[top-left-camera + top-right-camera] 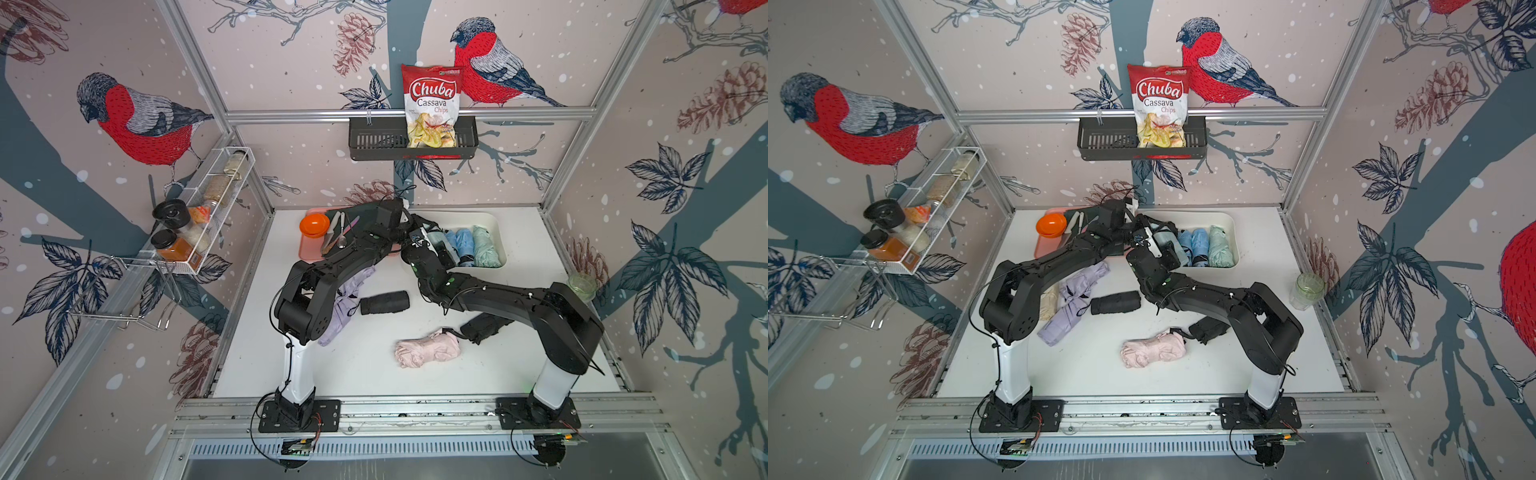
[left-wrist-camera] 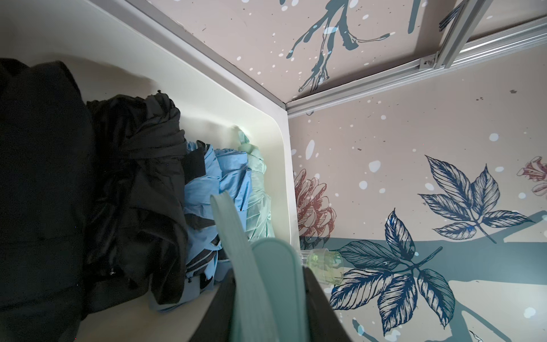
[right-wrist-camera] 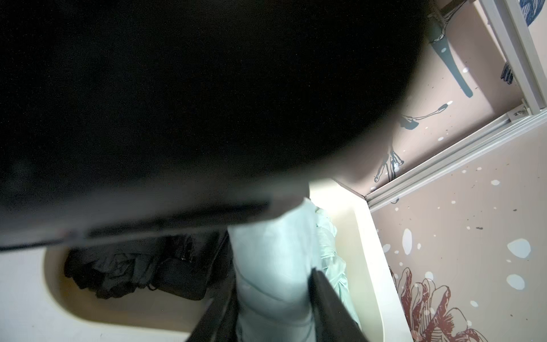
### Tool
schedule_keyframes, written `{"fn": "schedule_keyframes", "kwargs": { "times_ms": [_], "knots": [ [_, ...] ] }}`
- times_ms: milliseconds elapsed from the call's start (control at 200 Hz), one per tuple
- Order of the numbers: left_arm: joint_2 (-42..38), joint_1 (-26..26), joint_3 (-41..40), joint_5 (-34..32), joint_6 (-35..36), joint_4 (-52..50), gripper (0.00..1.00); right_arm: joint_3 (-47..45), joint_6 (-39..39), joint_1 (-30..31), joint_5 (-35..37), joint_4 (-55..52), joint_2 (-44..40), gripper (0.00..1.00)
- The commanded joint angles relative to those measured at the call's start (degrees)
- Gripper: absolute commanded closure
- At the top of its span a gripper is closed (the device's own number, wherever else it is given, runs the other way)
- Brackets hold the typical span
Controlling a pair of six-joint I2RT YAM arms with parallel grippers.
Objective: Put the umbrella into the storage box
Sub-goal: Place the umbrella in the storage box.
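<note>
Black folded fabric umbrella (image 2: 133,177) lies in cream-white plastic storage box (image 1: 465,220) at one o'clock, probably packed beside blue folded umbrellas (image 2: 219,183) to save room. My left gripper (image 2: 242,222) hovers above, pads parted, holding something mint-green; whether my right gripper (image 3: 272,251) is closed I cannot tell.

My left arm (image 1: 332,262) and right arm (image 1: 498,295) crowd the left end of the storage box (image 1: 465,218), a blue umbrella (image 1: 464,245) and a mint umbrella (image 1: 485,248) fill its right end, and I find open passage only over the bare table (image 1: 365,374) around the pink umbrella (image 1: 428,353).
</note>
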Motion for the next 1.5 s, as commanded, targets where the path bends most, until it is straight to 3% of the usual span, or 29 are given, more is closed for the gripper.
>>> {"fn": "schedule_keyframes", "kwargs": {
  "times_ms": [0,75,120,340,355,530,860,1081,1256,1496],
  "knots": [
    [-0.02,0.12,0.07,3.15,-1.83,4.2,0.97,-0.15,-0.63,-0.31,3.18,1.72,0.16,0.76],
    [0.07,0.09,0.25,3.34,-1.86,4.15,0.94,-0.15,-0.52,-0.49,3.36,1.62,0.32,0.78],
    [0.07,0.19,0.35,3.44,-1.96,4.35,0.86,-0.15,-0.57,-0.5,3.5,1.57,0.24,0.8],
    [-2.29,0.94,-0.72,2.09,-1.1,4.81,0.04,0.44,0.15,-0.98,4.17,0.92,-0.35,0.84],
    [-2.63,1.1,-0.99,1.78,-1.03,4.81,0.02,0.46,0.36,-1.09,4.01,0.74,-0.51,0.84],
    [-7.22,3.99,-5.48,-0.98,-0.87,7.11,0.01,1.75,6.03,-3.67,0.54,-5.47,-2.83,0.85],
    [-12.33,8.81,-14.01,-3.59,0.49,9.72,0.01,3.8,17.94,-16.53,-20.51,-18.97,-9.97,0.87],
    [-11.72,8.81,-14.38,-2.77,7.68,7.03,0.01,4.45,19.08,-28.26,-36.1,-24.48,-13.05,0.87],
    [-10.79,7.27,-12.21,-7.19,16.3,-1.67,0.01,5.55,17.63,-38.38,-50.08,-26.94,-11.81,0.88],
    [-7.66,4.76,-9.87,-11.62,22.99,-8.1,0.01,8.55,16.62,-44.29,-56.04,-27.22,-8.28,0.88]
  ]
}}
